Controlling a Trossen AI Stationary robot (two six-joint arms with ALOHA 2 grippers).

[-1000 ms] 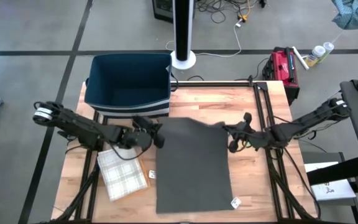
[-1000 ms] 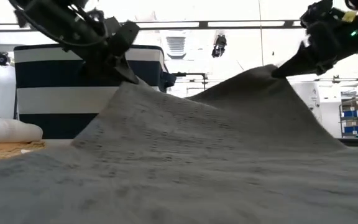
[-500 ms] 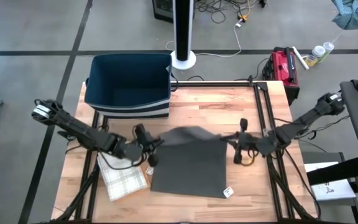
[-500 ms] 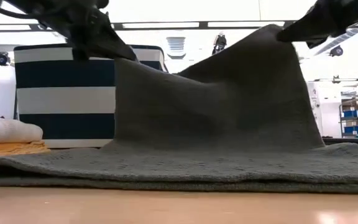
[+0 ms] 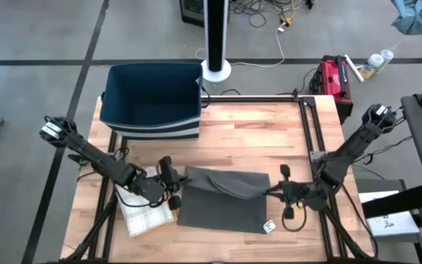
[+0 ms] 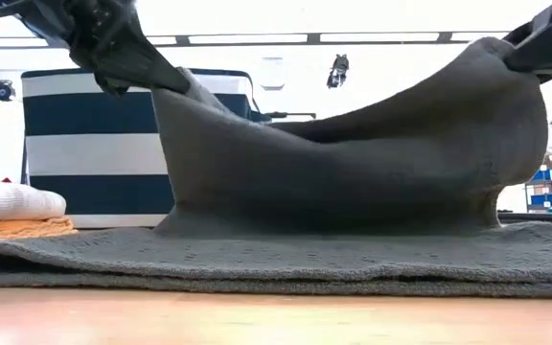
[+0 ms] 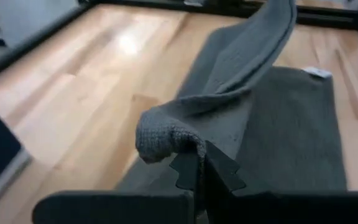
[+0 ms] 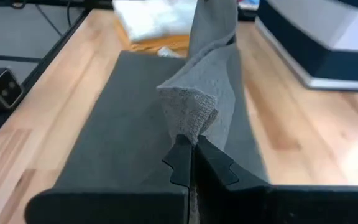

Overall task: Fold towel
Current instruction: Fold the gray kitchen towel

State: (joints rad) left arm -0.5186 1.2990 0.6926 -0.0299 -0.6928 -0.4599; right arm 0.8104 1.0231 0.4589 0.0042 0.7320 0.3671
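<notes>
My left fingers [image 5: 174, 182] are clenched on one corner of the dark grey towel [image 5: 222, 199], and my right fingers [image 5: 275, 192] are clenched on the other corner of the same edge. Both wrist views show the cloth bunched up right at my closed tips [image 7: 199, 163] [image 8: 190, 152]. The towel lies toward the near edge of the wooden surface [image 5: 247, 139], midway between its left and right edges. Its lower layer is flat on the wood while the lifted edge hangs between my two grips, sagging in the middle in the low view [image 6: 353, 153]. A small white tag [image 5: 267, 226] shows at the towel's near right corner. The navy bin with white stripes [image 5: 152, 99] stands at the far left corner of the surface. A pale checked cloth [image 5: 143, 210] lies near the left edge, just beside the towel; whether they touch I cannot tell, since my left arm covers the gap.
</notes>
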